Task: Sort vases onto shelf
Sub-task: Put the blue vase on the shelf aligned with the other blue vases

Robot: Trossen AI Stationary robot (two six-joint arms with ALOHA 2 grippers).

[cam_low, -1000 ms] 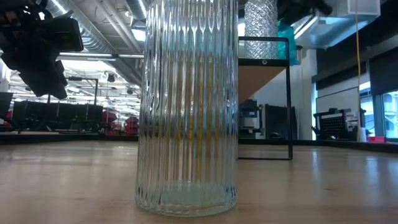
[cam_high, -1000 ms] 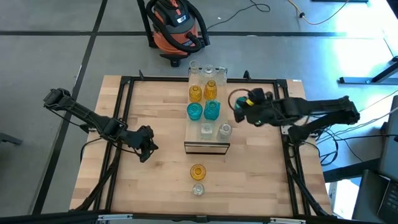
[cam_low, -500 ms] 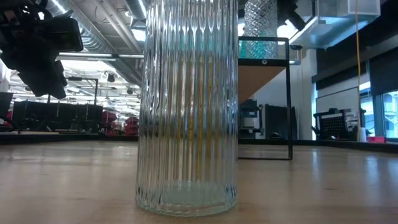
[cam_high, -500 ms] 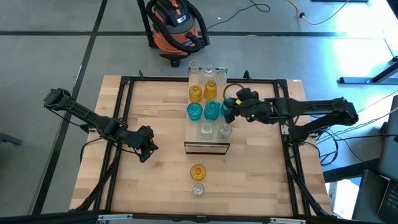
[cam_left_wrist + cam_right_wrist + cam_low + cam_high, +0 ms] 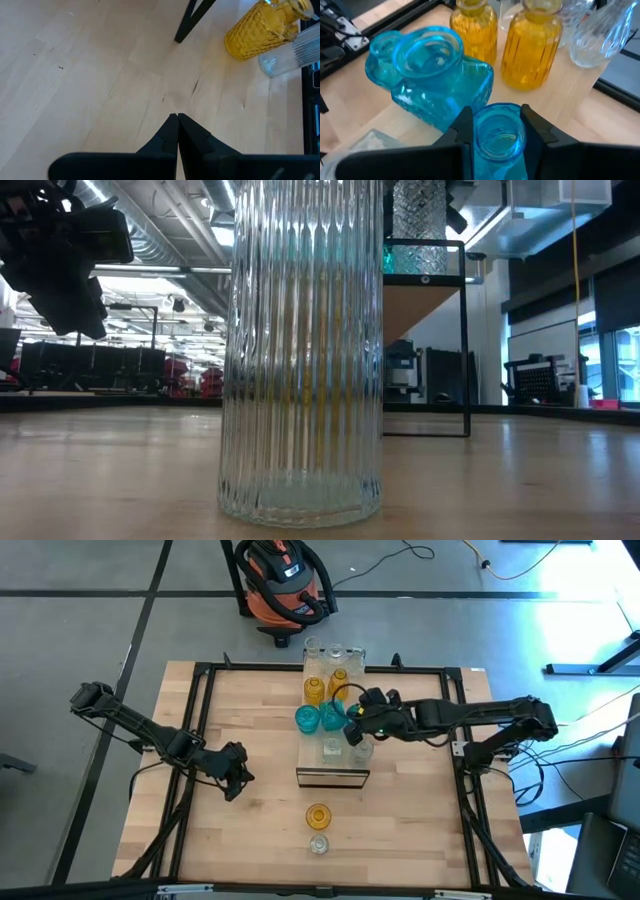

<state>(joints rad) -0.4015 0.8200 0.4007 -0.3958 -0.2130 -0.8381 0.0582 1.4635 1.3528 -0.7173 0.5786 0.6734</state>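
Note:
The light-wood shelf (image 5: pixel 345 778) stands mid-table and carries clear, amber and teal vases. My right gripper (image 5: pixel 352 727) reaches over its right part and is shut on a small teal vase (image 5: pixel 499 135). Just beyond it stand a large teal vase (image 5: pixel 437 75) and a smaller one (image 5: pixel 382 55), then two amber vases (image 5: pixel 532 45) (image 5: pixel 474 27). An amber vase (image 5: pixel 318 815) and a clear ribbed vase (image 5: pixel 318 844) stand on the table nearer me. My left gripper (image 5: pixel 236 780) is shut, above the table left of the shelf. My right gripper pinches the small teal vase by its neck just under the rim (image 5: pixel 517 125), one finger (image 5: pixel 462 127) on each side. It comes from the table's right, slanting down. The vase stays upright; whether its base rests on the shelf top is hidden.
Two clear vases (image 5: pixel 331 751) (image 5: pixel 361 751) stand at the shelf's near end, more clear ones (image 5: pixel 330 655) at its far end. The table's black frame (image 5: pixel 200 720) runs along both sides. An orange vacuum (image 5: pixel 285 580) stands on the floor beyond the far edge.
My right gripper has carried the small teal vase from beside the shelf's right edge toward the table's left, in over the shelf top and up against the teal vases there. Those two teal vases now stand slightly farther left.

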